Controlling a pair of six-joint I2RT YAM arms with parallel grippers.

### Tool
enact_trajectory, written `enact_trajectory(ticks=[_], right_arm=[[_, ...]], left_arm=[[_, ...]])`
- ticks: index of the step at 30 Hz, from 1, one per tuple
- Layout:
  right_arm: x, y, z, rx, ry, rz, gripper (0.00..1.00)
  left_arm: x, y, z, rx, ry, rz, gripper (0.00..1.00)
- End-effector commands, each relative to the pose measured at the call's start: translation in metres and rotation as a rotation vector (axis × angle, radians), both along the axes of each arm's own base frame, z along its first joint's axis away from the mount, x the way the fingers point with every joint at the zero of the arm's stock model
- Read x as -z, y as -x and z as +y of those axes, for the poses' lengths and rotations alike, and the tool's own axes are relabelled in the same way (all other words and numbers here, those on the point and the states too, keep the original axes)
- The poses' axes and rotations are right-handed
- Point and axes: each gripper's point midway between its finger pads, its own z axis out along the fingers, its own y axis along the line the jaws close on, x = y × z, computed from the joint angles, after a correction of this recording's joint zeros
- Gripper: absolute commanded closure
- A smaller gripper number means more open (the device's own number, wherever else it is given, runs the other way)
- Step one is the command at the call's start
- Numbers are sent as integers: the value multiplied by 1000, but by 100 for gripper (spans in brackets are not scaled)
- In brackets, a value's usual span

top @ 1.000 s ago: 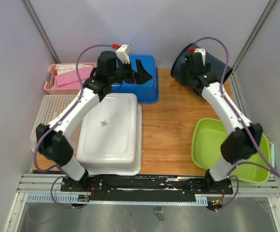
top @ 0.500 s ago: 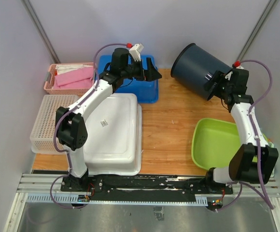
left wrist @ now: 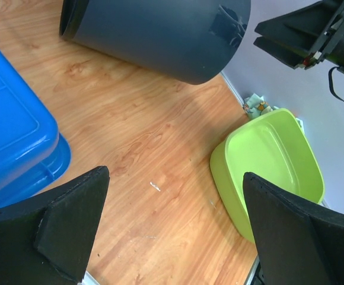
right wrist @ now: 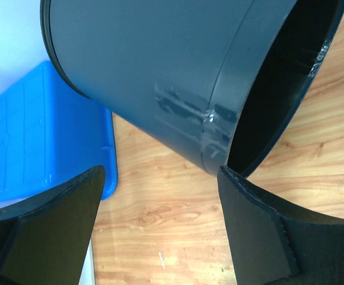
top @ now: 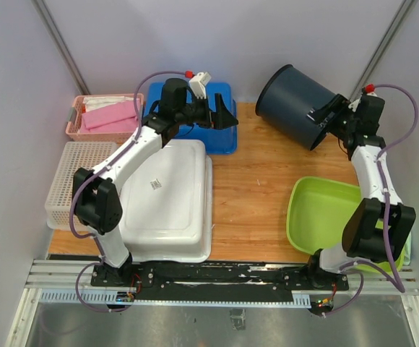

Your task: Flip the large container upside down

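The large container is a dark navy bucket (top: 295,103) lying tilted at the back right of the wooden table, its mouth facing right and toward the near side. It also shows in the left wrist view (left wrist: 160,35) and in the right wrist view (right wrist: 160,71). My right gripper (top: 330,116) is open just beside the bucket's rim; in the right wrist view (right wrist: 160,228) one finger (right wrist: 261,231) sits right below the rim, not gripping it. My left gripper (top: 224,116) is open and empty by the blue bin's right end, with bare wood between its fingers (left wrist: 175,228).
A blue bin (top: 202,119) stands at the back middle, with an overturned white tub (top: 167,199) in front of it. A lime green tub (top: 325,220) is at the front right. A pink basket (top: 101,116) and a white basket (top: 68,177) stand at the left.
My right arm has swung from the bucket's left side round to its right, ending at the rim. The bucket now lies uncovered and tilted. My left gripper has shifted slightly right.
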Motion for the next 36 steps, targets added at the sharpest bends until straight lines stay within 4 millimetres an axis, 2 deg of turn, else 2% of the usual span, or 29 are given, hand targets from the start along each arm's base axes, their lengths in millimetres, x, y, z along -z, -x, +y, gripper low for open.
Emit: enact_trajectory(ticks=[1, 4, 7, 11, 18, 20, 21, 22, 28, 32, 36], right_arm=[[-1, -11, -35, 101, -54, -50, 21], [5, -25, -33, 45, -123, -89, 21], [-2, -42, -24, -82, -215, -165, 22], [-16, -52, -10, -225, -332, -270, 34], [-7, -51, -4, -262, -430, -299, 69], [-6, -49, -3, -280, -452, -307, 84], [-3, -47, -3, -287, -462, -306, 97], [-2, -45, -3, -303, -472, -307, 99], [-4, -23, 14, -485, -514, -327, 100], [-22, -6, 28, -664, -624, -418, 100], [-4, 5, 47, -780, -634, -314, 99]], left_arm=[[-18, 11, 1, 29, 9, -52, 1], [-16, 13, 1, 34, 4, -45, 1], [-11, 15, 3, 37, -11, -34, 1], [-7, 21, 5, 47, -13, -34, 1], [2, 26, 9, 41, -26, -19, 1], [4, 26, 9, 38, -30, -14, 1], [5, 26, 10, 36, -33, -13, 1], [6, 25, 11, 32, -37, -12, 1], [0, 23, 22, -34, -113, -41, 1], [-7, 23, 26, -49, -114, -64, 1], [-4, 22, 19, -30, -94, -34, 1]])
